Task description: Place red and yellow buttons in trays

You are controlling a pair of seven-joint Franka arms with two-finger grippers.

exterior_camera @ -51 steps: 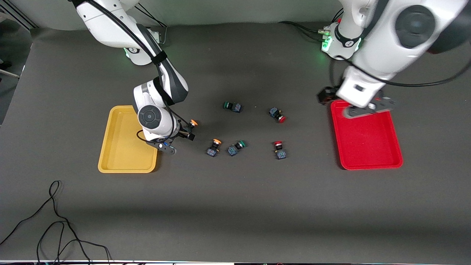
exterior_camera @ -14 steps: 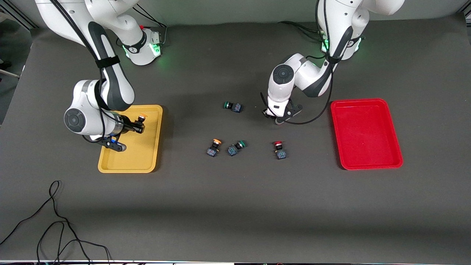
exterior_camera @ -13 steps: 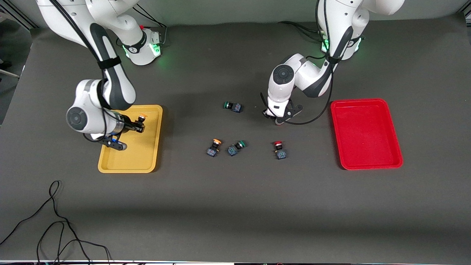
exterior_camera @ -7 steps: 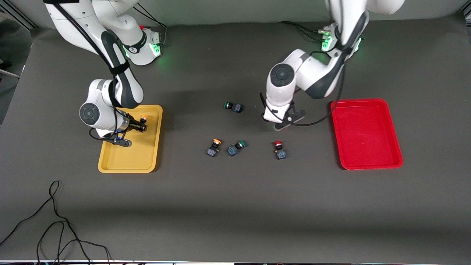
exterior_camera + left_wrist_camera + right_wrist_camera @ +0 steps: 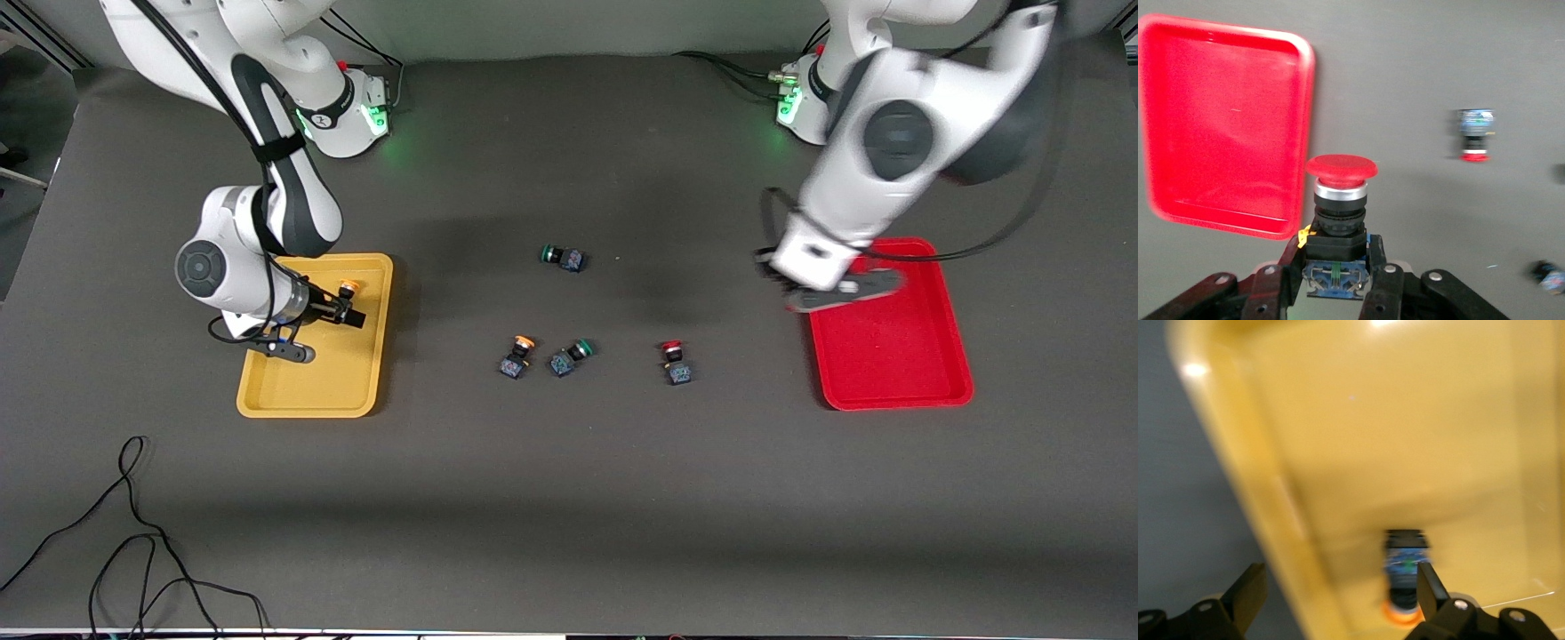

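Left gripper (image 5: 1337,275): pinched on the dark body of a red-capped button (image 5: 1340,170), cap outward, held over the red tray's (image 5: 925,356) rim at the tray's 10 o'clock corner. Right gripper (image 5: 1338,600): fingers spread wide, low over the yellow tray (image 5: 302,391), with a yellow-capped button (image 5: 348,288) lying between them on the tray floor, released, toward the tray's 2 o'clock corner. Grey table mat (image 5: 569,498): carries both trays, the yellow one at the right arm's end at 9 o'clock from table centre, the red one at the left arm's end at 3 o'clock. Black cable (image 5: 133,542): looped on the mat near the front camera at the right arm's end. Loose buttons on the mat between the trays: a second red-capped button (image 5: 675,360); a second yellow-capped button (image 5: 516,355), with a green-capped button (image 5: 569,357) just beside it at its 3 o'clock; another green-capped button (image 5: 563,258) at 12 o'clock from that pair, farther from the front camera. All three lower buttons lie in a rough row, apart from both trays.
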